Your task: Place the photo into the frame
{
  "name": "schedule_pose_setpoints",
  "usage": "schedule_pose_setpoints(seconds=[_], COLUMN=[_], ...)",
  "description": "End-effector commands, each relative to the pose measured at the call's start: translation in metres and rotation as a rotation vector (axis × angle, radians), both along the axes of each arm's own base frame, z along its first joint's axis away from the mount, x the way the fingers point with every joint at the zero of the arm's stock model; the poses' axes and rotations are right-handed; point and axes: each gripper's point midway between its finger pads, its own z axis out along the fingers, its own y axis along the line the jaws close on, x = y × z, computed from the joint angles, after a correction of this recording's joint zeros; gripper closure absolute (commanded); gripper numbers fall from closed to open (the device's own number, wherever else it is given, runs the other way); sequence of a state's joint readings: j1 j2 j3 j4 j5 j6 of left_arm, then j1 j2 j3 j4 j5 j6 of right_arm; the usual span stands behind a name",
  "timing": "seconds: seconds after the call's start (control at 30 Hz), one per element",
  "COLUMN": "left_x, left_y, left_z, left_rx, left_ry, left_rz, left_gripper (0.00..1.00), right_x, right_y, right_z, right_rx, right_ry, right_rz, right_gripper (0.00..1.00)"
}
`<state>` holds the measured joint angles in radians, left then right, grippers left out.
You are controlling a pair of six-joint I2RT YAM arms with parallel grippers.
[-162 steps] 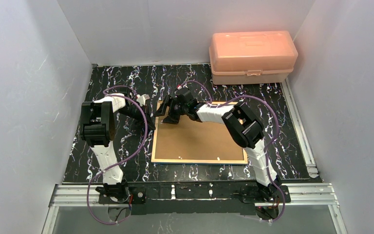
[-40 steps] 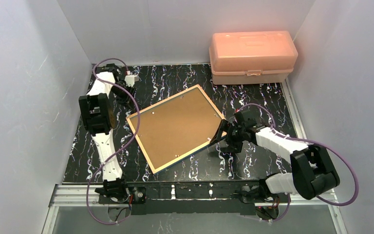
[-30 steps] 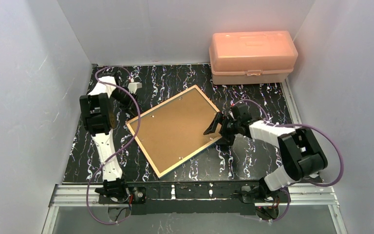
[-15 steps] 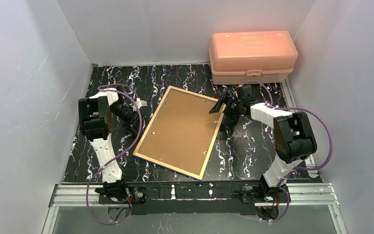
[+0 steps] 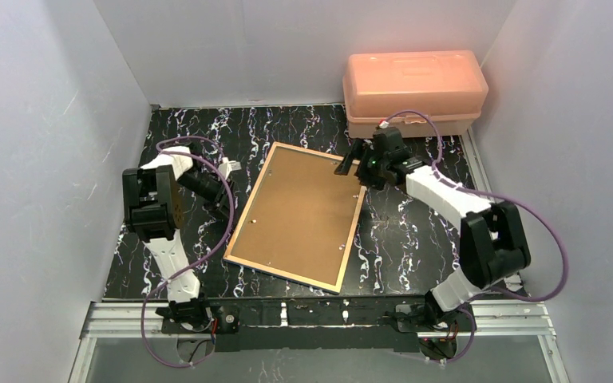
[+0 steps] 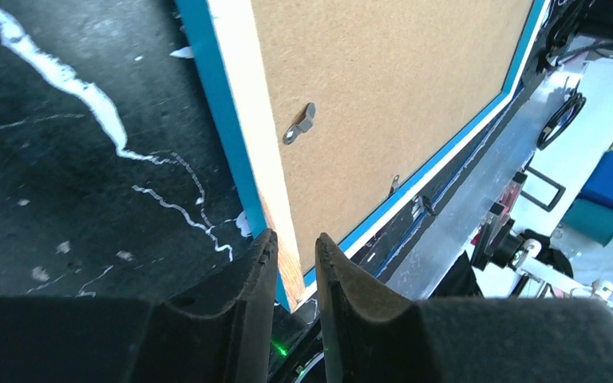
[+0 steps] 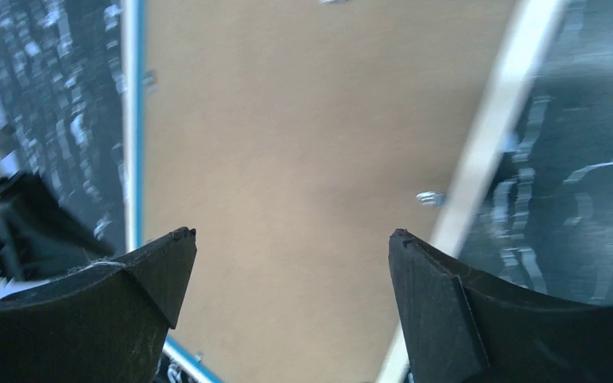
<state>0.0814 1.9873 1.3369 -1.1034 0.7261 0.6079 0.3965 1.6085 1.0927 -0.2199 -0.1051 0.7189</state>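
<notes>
The frame [image 5: 243,231] lies face down on the table, turned at an angle, with its brown backing board [image 5: 295,215] up. The photo is hidden. My right gripper [image 5: 350,163] is open wide and empty above the frame's far right corner. In the right wrist view its fingers [image 7: 291,233] span the backing board [image 7: 287,120] and the pale frame edge [image 7: 487,136]. My left gripper [image 5: 225,203] is beside the frame's left edge. In the left wrist view [image 6: 296,243] its jaws stand almost together, with the frame's blue and wood edge [image 6: 231,144] running past the narrow gap.
A pink plastic box [image 5: 413,92] stands at the far right, just behind the right gripper. Small metal tabs [image 6: 299,124] sit along the backing board's edge. The metal rail [image 5: 319,315] runs along the near edge. White walls enclose the table.
The right gripper has swung toward the far side, turning the frame counter-clockwise from a diagonal to nearly upright. The left gripper has come from the far left corner to the frame's left edge.
</notes>
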Motion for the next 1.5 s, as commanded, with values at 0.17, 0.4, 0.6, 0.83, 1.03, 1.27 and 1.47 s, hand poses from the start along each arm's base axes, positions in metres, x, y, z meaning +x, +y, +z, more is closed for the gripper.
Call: schedule_pose_setpoints(seconds=[0.17, 0.4, 0.6, 0.83, 1.03, 1.27, 1.47], left_x=[0.001, 0.001, -0.005, -0.007, -0.008, -0.008, -0.008], left_y=[0.008, 0.008, 0.006, 0.004, 0.002, 0.001, 0.001], left_z=[0.004, -0.011, -0.015, -0.016, -0.017, -0.018, -0.019], left_rx=[-0.001, -0.005, -0.012, -0.022, -0.033, -0.041, -0.038], left_ry=[-0.005, 0.034, 0.043, 0.047, 0.051, 0.053, 0.055], left_rz=[0.076, 0.075, 0.071, 0.079, 0.084, 0.089, 0.093], left_gripper=[0.65, 0.61, 0.77, 0.82, 0.83, 0.84, 0.86], right_x=[-0.058, -0.088, -0.100, -0.105, -0.112, -0.116, -0.121], right_y=[0.139, 0.233, 0.277, 0.298, 0.305, 0.309, 0.312], right_z=[0.038, 0.019, 0.008, -0.001, -0.013, -0.019, -0.026], right_rx=[0.221, 0.417, 0.506, 0.524, 0.537, 0.542, 0.528], right_ry=[-0.053, 0.043, 0.104, 0.143, 0.187, 0.217, 0.243], right_rz=[0.214, 0.287, 0.299, 0.314, 0.309, 0.317, 0.326], right_gripper=[0.06, 0.08, 0.09, 0.10, 0.11, 0.11, 0.11])
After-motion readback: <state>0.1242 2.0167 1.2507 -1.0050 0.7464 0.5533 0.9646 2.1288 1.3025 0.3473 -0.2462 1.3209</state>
